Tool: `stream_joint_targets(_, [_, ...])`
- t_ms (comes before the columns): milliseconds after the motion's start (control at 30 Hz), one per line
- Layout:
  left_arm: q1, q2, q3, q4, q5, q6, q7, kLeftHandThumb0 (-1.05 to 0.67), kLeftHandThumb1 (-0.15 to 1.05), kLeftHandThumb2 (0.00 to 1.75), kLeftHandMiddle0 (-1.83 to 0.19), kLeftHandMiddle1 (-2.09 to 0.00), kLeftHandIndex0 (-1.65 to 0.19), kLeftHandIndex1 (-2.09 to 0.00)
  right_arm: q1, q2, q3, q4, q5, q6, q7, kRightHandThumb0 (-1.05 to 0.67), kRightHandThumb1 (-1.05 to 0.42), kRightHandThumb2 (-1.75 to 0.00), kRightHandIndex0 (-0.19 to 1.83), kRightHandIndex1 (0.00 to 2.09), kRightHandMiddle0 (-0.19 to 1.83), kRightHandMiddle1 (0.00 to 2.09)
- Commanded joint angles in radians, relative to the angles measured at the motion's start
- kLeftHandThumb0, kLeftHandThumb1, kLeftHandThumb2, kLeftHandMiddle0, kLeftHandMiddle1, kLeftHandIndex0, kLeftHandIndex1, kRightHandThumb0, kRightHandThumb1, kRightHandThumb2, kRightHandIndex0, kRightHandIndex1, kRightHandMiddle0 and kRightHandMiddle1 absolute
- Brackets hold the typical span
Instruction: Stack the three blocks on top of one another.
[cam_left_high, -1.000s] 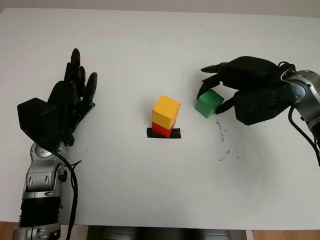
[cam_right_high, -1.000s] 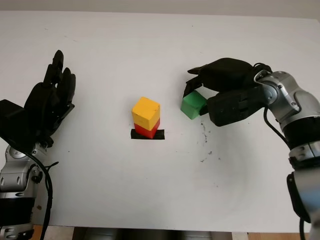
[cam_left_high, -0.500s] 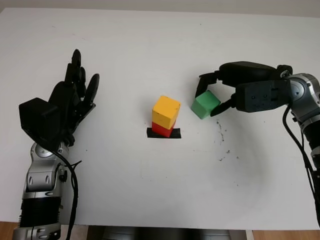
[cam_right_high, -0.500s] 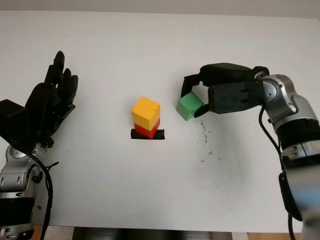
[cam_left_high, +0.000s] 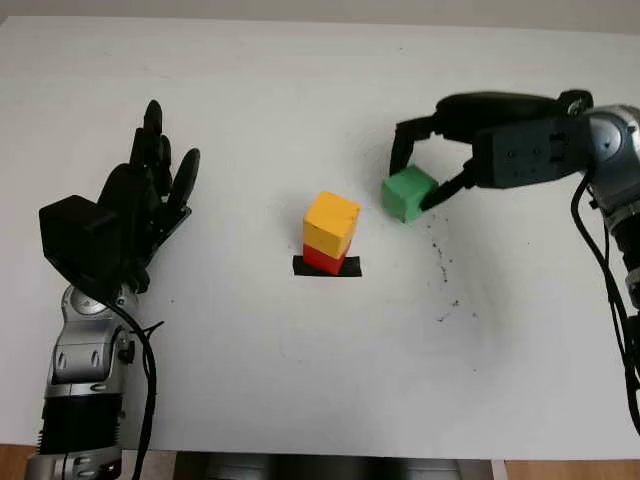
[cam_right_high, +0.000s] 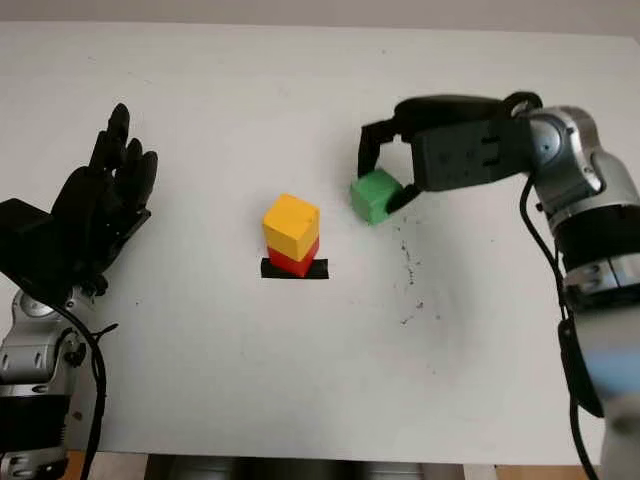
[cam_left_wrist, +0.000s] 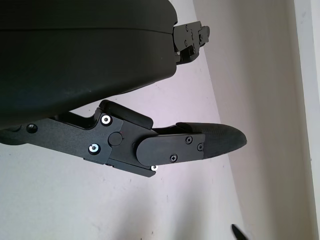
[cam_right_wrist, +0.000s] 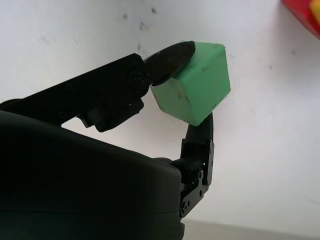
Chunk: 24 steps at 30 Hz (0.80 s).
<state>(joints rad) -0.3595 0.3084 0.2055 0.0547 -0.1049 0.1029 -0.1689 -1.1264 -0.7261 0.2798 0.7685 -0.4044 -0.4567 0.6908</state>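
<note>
The table (cam_left_high: 250, 400) is a wide white sheet with plenty of bare surface on every side of the work; its far edge runs along the top of the head views and its near edge along the bottom, both well apart from the blocks. Nothing stands between the carried block and the stack, so the path across looks open.

The left hand (cam_left_high: 135, 215) is open, out at the table's left side, well apart from the stack.

The right hand (cam_left_high: 470, 140) sits right of centre and pinches the green block (cam_left_high: 408, 193) between its fingertips (cam_right_wrist: 172, 55) on opposite faces, the block tilted and apparently lifted off the surface. It lies just right of the stack and a little beyond it.

The stack is the yellow block (cam_left_high: 331, 222) on the red block (cam_left_high: 322, 259), which rests on a black strip (cam_left_high: 328, 267).

The green block looks small, light and rigid with flat faces, probably a little slick, so a pinch on opposite sides suits it. The two-block stack seems easy to topple; the yellow block sits slightly askew, leaving little margin for the landing.
</note>
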Motion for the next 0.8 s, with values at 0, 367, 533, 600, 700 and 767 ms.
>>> stream_joint_targets(0, [0.006,-0.004,-0.004,-0.011,-0.002,0.000,0.003,-0.70,1.05,0.47,0.19,-0.05,0.17,-0.05,-0.027,0.005,-0.017,-0.010,0.020,-0.009,0.007,-0.36,-0.92,-0.05,0.26,0.06,0.43,1.41])
stream_joint_targets(367, [0.004,0.003,-0.005,-0.003,0.000,-0.008,-0.003,-0.71,1.05,0.48,0.19,-0.03,0.18,-0.05,-0.054,0.028,-0.053,-0.018,0.096,-0.052,0.016,-0.39,-0.91,-0.05,0.28,0.07,0.42,1.55])
stream_joint_targets(533, [-0.001,-0.001,-0.003,-0.001,-0.002,-0.005,-0.001,-0.71,1.05,0.48,0.19,-0.03,0.18,-0.05,-0.058,0.043,-0.083,-0.092,0.147,0.046,0.061,-0.36,-0.91,-0.05,0.26,0.05,0.41,1.55])
stream_joint_targets(600, [-0.002,-0.003,-0.002,0.002,-0.003,-0.007,0.000,-0.72,1.05,0.47,0.19,-0.03,0.18,-0.05,-0.056,0.054,-0.101,-0.124,0.181,0.090,0.073,-0.34,-0.91,-0.05,0.26,0.05,0.42,1.55])
stream_joint_targets(700, [-0.004,0.003,-0.005,0.010,0.002,-0.016,-0.003,-0.72,1.05,0.48,0.19,-0.04,0.19,-0.05,-0.053,0.063,-0.119,-0.173,0.211,0.135,0.080,-0.36,-0.90,-0.05,0.27,0.06,0.43,1.55])
stream_joint_targets(767, [-0.005,0.004,-0.005,0.010,0.002,-0.012,-0.004,-0.72,1.05,0.48,0.19,-0.04,0.19,-0.05,-0.050,0.068,-0.130,-0.202,0.233,0.158,0.087,-0.39,-0.90,-0.05,0.30,0.07,0.43,1.55])
